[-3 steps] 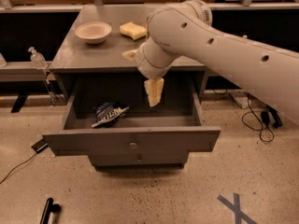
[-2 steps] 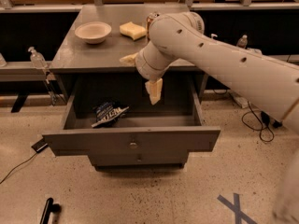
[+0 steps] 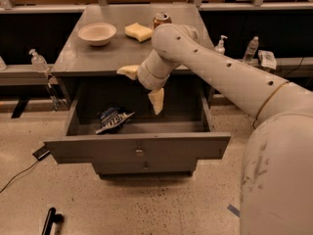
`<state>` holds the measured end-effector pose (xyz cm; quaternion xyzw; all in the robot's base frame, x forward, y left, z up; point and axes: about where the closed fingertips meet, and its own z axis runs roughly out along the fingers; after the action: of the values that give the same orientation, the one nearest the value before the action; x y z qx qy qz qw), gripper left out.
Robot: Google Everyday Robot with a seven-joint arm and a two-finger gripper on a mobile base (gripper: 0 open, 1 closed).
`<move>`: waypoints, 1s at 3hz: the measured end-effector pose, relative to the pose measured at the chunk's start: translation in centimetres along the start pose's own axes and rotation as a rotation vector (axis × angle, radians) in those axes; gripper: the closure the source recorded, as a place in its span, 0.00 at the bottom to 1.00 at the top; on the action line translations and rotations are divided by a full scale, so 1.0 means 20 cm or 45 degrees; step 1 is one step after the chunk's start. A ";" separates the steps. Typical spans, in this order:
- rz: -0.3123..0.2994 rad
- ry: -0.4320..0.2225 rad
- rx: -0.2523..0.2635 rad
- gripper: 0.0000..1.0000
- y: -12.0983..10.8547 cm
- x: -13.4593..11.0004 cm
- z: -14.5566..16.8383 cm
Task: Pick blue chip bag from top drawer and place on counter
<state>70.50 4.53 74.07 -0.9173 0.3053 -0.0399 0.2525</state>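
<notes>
The blue chip bag (image 3: 113,120) lies crumpled on the floor of the open top drawer (image 3: 139,148), left of its middle. My gripper (image 3: 138,92) hangs over the drawer's middle, just in front of the counter's edge, to the right of the bag and above it. Its two cream fingers (image 3: 156,102) are spread wide apart and hold nothing. The grey counter (image 3: 88,58) is the cabinet's top, behind the gripper.
On the counter stand a cream bowl (image 3: 97,33), a yellow sponge (image 3: 138,32) and a can (image 3: 161,19). A narrower drawer front (image 3: 145,166) sits below. Bottles stand at the left (image 3: 38,60) and right (image 3: 251,48). My arm fills the right foreground.
The gripper has stayed open over the drawer, shifting only slightly. My arm's near part has swung closer to the camera. The bag has not moved.
</notes>
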 end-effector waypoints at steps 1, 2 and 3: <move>0.000 0.000 0.000 0.16 0.00 0.00 0.00; 0.000 0.000 0.000 0.02 0.00 0.00 0.00; 0.000 0.000 0.000 0.00 0.00 0.00 0.00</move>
<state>70.49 4.53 74.09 -0.9173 0.3051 -0.0398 0.2526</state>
